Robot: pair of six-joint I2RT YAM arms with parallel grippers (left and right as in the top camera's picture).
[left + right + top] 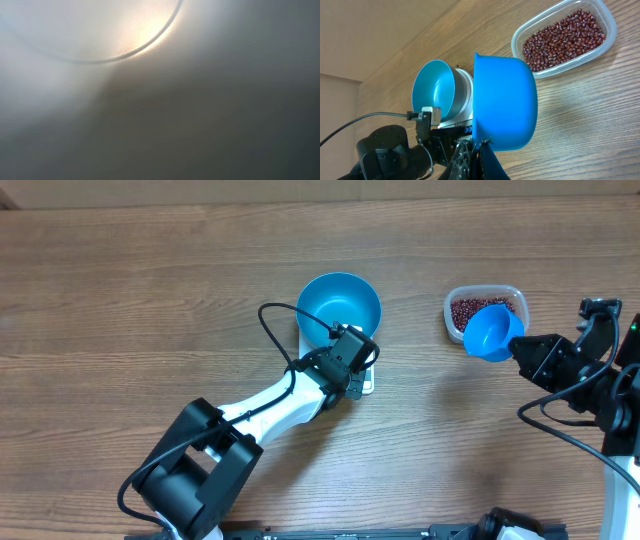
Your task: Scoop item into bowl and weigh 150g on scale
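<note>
Toward the far edge of the table (120,300), near its middle, the bowl (340,302) sits on the scale (464,102). I see the left gripper (352,358) fully closed over the scale's front edge; whether it touches, I cannot tell. Near the right edge, the right gripper (479,152) clamps the handle of the scoop (505,100), just beside the tub (452,302) of beans (562,40).

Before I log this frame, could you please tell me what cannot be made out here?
Left wrist view: all blur, a pale glow with one curved line; lens too close.
Scale: overhead, mostly hidden by bowl and left arm; display unreadable.
Scoop handle: right wrist view, hidden by the gripper's fingers.
</note>
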